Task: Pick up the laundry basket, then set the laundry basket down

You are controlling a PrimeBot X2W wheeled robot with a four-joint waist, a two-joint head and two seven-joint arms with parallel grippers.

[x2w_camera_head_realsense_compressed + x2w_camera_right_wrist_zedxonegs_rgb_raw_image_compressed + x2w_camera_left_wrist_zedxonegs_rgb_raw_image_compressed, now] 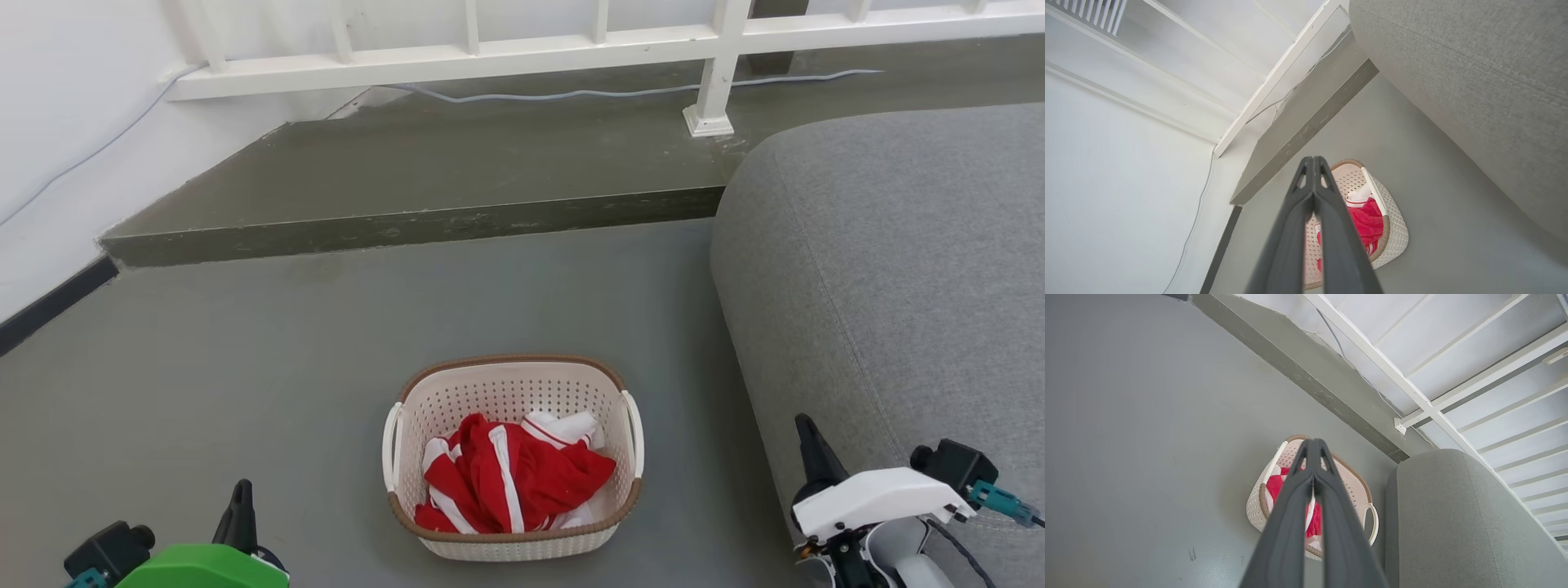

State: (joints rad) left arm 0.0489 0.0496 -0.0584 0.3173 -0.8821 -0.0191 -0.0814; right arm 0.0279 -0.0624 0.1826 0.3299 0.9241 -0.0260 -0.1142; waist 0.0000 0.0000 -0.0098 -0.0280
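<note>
Laundry basket [506, 396] on floor [204, 367], lower centre of head frame, between 2 grippers; long axis left-right, loop handles [393, 445] at ends. Left gripper [1313, 445], right gripper [1312, 161]: fingers pressed together, about equally near.

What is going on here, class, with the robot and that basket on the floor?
Nothing is being handled yet. The laundry basket stands on the grey floor beside a grey sofa, with a red and white garment bundled inside. The robot's left tool and right tool hang on either side of it, both shut and empty, neither touching the basket or its side handles. The pick-up has not begun.
</note>
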